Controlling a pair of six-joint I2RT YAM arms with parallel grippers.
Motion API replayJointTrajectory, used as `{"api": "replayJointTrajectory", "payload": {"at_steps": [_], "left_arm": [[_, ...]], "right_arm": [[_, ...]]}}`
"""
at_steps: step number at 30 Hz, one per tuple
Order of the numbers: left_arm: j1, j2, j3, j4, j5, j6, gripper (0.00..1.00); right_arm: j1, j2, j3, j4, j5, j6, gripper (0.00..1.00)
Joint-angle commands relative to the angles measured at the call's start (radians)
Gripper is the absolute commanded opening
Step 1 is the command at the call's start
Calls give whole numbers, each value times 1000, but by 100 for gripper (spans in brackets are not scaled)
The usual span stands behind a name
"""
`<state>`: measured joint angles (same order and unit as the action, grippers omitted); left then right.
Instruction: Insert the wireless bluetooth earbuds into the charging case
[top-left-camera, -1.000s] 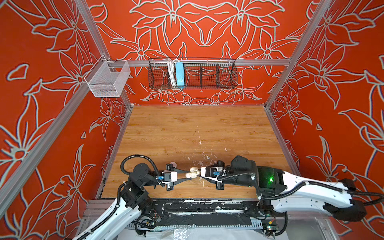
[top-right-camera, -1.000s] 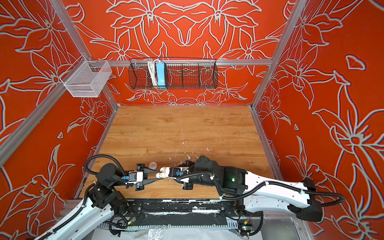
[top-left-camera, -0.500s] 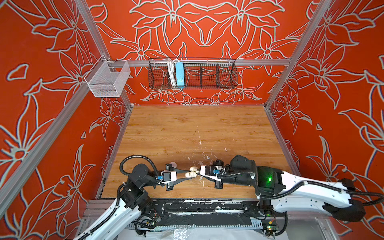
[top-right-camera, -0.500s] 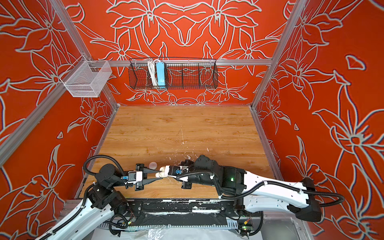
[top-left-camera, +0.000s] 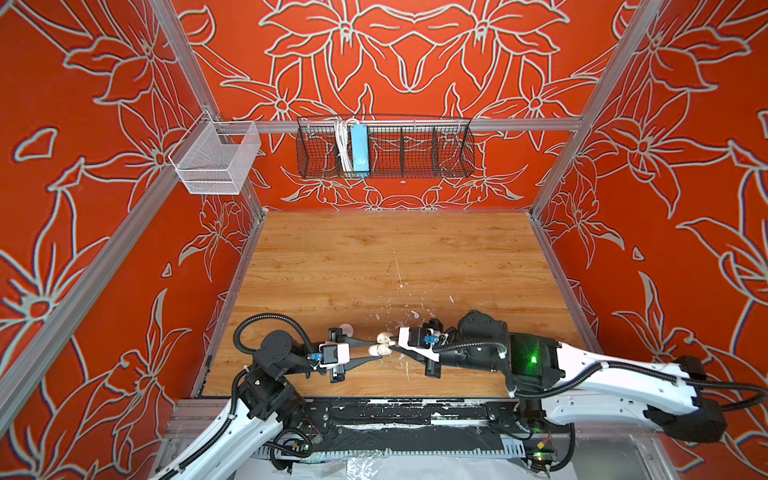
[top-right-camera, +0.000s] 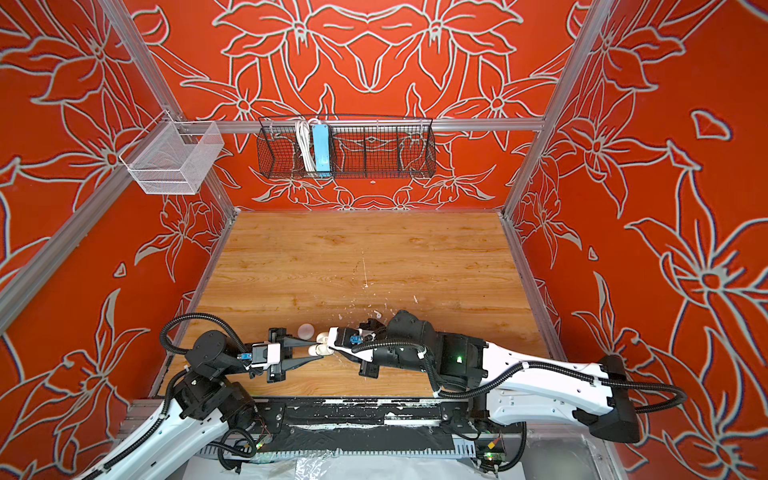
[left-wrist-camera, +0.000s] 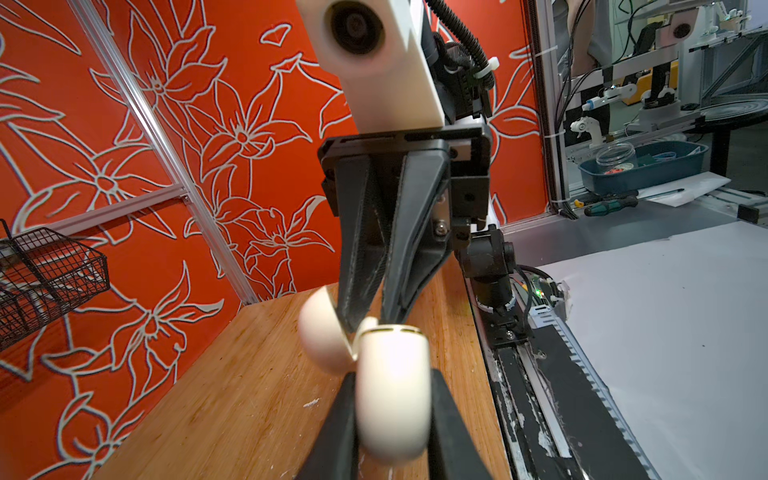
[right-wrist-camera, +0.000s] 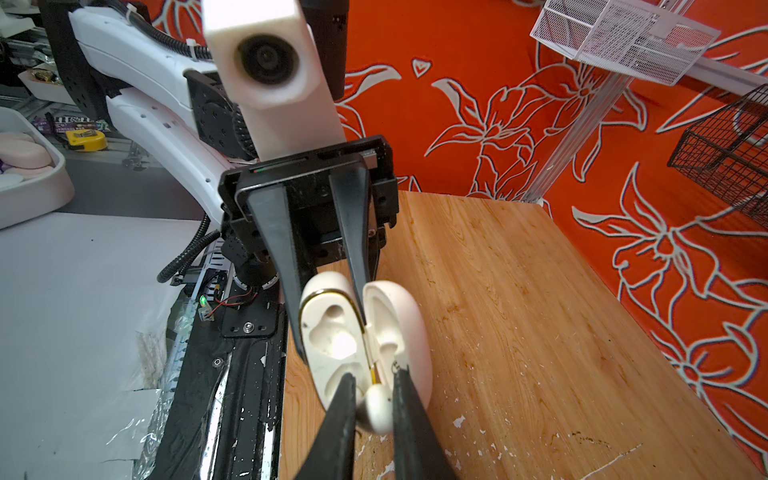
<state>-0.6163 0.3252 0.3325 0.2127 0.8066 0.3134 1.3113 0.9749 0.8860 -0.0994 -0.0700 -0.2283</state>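
Cell stock, listed left to right as I see it from the console.

1. White mesh basket (top-left-camera: 216, 160), hung on the frame rail at 10 o'clock.
2. Black wire basket (top-left-camera: 415, 151) on the back wall at 12 o'clock. It holds a blue power strip (top-left-camera: 359, 147) and a coiled white cable.
3. Left gripper (top-left-camera: 375, 350), low at 6 o'clock near the front edge of the wooden table (top-left-camera: 374, 257). Its fingers are clamped on either side of the charging case's base.
4. White disc (top-left-camera: 347, 331), lying on the table at 11 o'clock of the left gripper, partly hidden behind it.
5. Charging case (right-wrist-camera: 332, 345), lifted off the table with its lid swung open. The right wrist view shows two moulded cavities in the gold-rimmed base.
6. Earbud (right-wrist-camera: 376, 405), pinched between the fingers of the right gripper (left-wrist-camera: 374, 320) and touching the edge of the case at the hinge end.
7. The right gripper meets the case head-on from 3 o'clock. In both top views its white camera mount covers its fingers.
8. Small white piece (top-left-camera: 414, 314) at 1 o'clock of the case, among the paint flecks (top-left-camera: 390, 309). It may be the second earbud, but it is too small for me to tell.
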Motion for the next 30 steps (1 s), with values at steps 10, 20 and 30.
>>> {"api": "replayJointTrajectory", "payload": {"at_steps": [10,20,30], "left_arm": [[-3,-10,16,126,-7,13,0],[-3,8,-2,130,-56,63,0],[-3,14,2,78,-102,23,0]], "right_arm": [[0,7,-39,-54,-40,34,26],[-3,10,-24,-24,-127,148,26],[-3,-100,-77,-58,74,104,40]]}}
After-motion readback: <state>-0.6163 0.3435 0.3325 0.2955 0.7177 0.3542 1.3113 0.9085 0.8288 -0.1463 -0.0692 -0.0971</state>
